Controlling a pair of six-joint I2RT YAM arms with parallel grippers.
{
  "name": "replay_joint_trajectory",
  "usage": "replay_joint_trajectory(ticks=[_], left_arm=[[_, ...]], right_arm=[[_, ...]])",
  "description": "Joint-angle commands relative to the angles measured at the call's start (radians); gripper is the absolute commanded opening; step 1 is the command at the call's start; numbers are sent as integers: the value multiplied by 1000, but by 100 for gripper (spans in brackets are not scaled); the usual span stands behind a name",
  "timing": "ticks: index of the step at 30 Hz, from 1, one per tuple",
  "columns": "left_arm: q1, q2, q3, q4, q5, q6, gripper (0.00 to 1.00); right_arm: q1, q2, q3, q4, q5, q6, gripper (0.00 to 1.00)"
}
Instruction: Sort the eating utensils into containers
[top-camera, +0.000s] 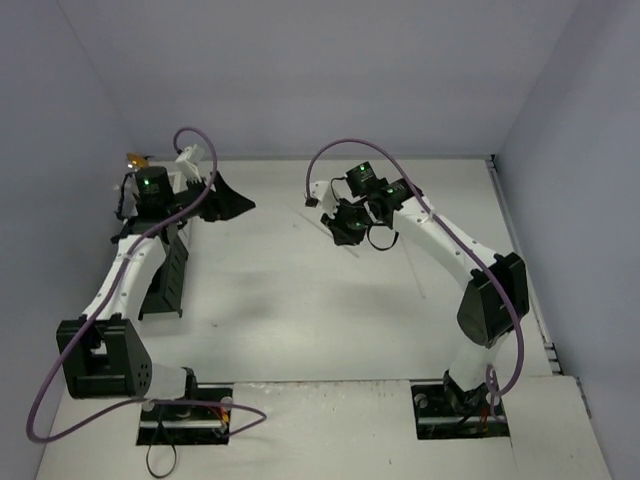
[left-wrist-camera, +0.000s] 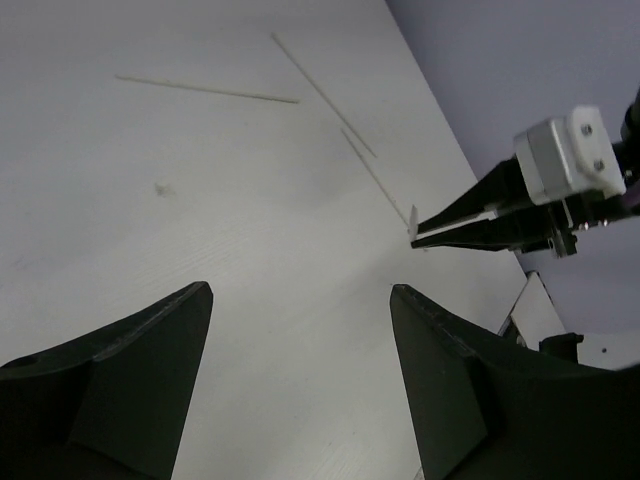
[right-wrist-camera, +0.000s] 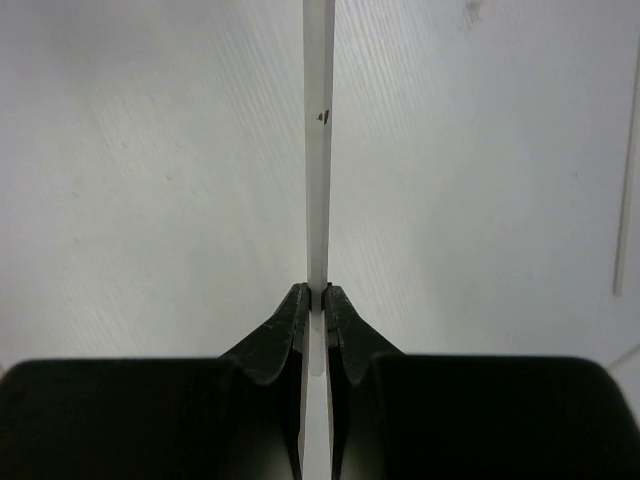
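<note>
Pinching stick: thin white stick (right-wrist-camera: 319, 150) clamped between the right gripper (right-wrist-camera: 318, 297) fingertips, running straight out beyond them over the white table (right-wrist-camera: 150, 170).
Loose sticks (left-wrist-camera: 205, 90): three lying flat on the table, apart from both grippers.
Left gripper (left-wrist-camera: 300, 330): spread wide, grasping nothing, over the table's far left.

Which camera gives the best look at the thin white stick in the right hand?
Right wrist: the stick fills the centre, pinched in the right hand. Left wrist shows it small, nearly end-on; the top view only a faint sliver.
</note>
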Motion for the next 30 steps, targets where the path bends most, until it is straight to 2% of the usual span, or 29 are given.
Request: replay_joint_trajectory(ticks=[1,8,13,15,17,20,21,23,25,27,29,30], left_arm=[[-145,-63,-8,201,-13,-30,70],[-278,15,17,266,-80,-83,70],[-320,56,43,269,-119,-81,69],[-326,70,54,269,-122,-83,58],[-328,82,65,269,-129,-91,41],[-318,80,76,271,-126,-113,5],[-311,73,74,271,-121,-126,0],[-275,55,62,271,-107,-166,0],[-228,26,53,269,-72,-203,0],[-159,-6,71,226,-31,-214,0],[-58,-54,125,-13,-22,-132,0],[-27,-69,155,-93,-16,-77,0]], right_arm=[[5,1,60,26,-268,160,0],[5,50,119,53,-367,240,0],[16,50,122,58,-370,253,0],[18,47,120,59,-374,256,0],[20,42,121,60,-374,258,0],[25,33,123,66,-378,268,0],[25,31,124,66,-379,271,0],[25,25,129,69,-378,274,0],[25,24,134,70,-375,286,14],[23,24,140,70,-365,303,48],[21,19,138,70,-352,308,78],[19,14,136,70,-342,306,84]])
